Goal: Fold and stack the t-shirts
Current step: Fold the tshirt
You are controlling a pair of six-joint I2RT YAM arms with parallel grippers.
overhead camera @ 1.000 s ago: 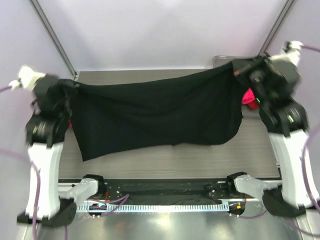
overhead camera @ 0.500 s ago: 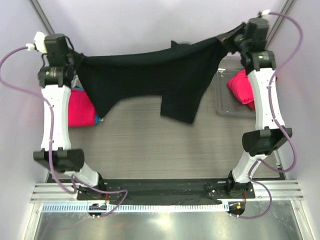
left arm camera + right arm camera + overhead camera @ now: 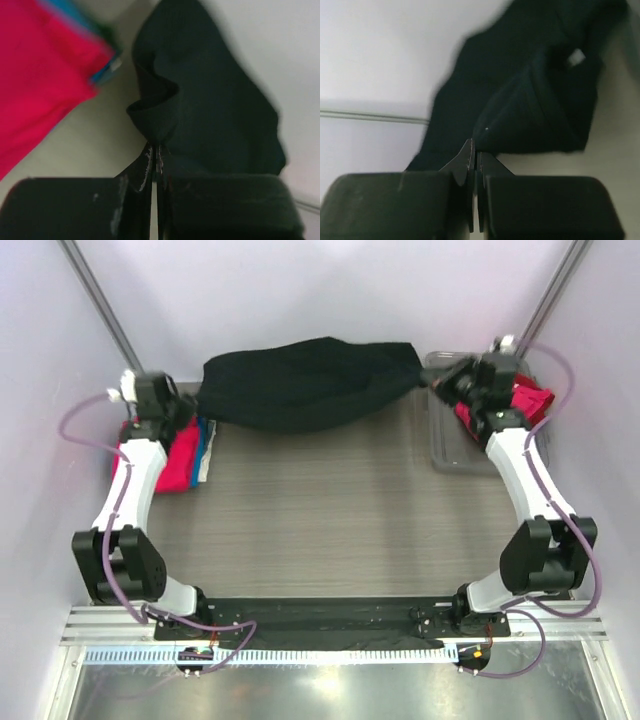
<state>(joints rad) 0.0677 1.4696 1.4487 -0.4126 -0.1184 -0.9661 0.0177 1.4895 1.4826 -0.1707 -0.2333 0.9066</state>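
The large black t-shirt (image 3: 300,385) hangs in the air between my grippers, over the far part of the table. My left gripper (image 3: 190,405) is shut on its left end, and the pinched black cloth (image 3: 210,100) shows in the left wrist view. My right gripper (image 3: 440,383) is shut on its right end, with the cloth (image 3: 530,90) bunched just past the fingertips. A folded pink-magenta shirt (image 3: 165,455) lies at the far left over a teal-blue one (image 3: 205,435). Both also show in the left wrist view, pink (image 3: 40,75) and teal (image 3: 100,40).
A clear grey tray (image 3: 450,455) stands at the far right with a crumpled pink-red shirt (image 3: 528,400) in it, behind my right arm. The back wall is close behind the black shirt. Bare wood-grain table (image 3: 330,510) spreads in front of the shirt.
Both arms came down while holding the black shirt stretched in the air. The shirt now hangs in the air over the far part of the table. Both grippers stay shut on it.
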